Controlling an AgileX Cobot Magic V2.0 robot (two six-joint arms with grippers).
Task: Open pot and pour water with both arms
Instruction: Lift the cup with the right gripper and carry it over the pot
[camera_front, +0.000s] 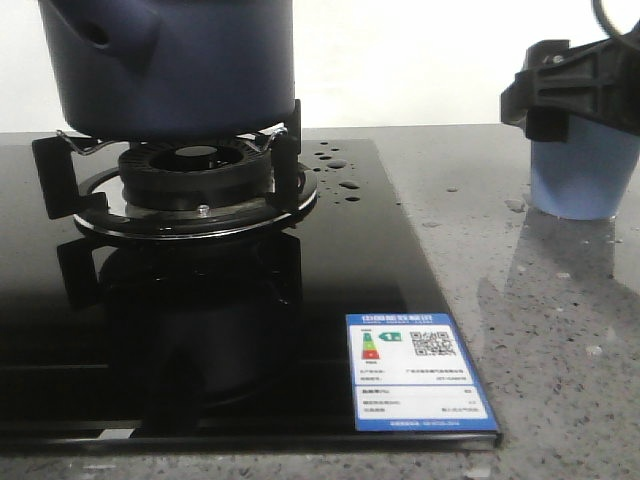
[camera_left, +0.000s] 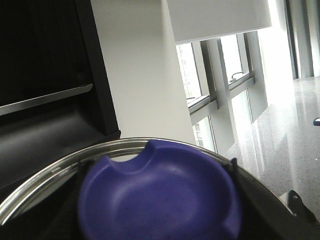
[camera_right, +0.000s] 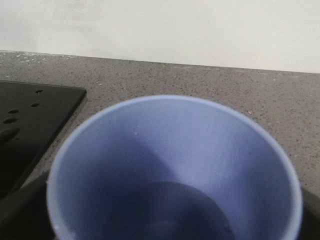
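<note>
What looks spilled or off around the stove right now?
Water is beaded on the black glass cooktop just right of the burner, with a few wet patches on the grey counter toward the light blue cup. That looks like splash. The pot sits on the burner supports; nothing looks damaged.

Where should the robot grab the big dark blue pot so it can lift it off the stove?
Probably by the short tube-shaped stub on the side of the pot. The pot's round body looks far too wide for a gripper, and the stub is the only narrow part sticking out. It points toward the front left, so coming in from that side, level with the stub, seems best. The pot sits on the burner stand.
</note>
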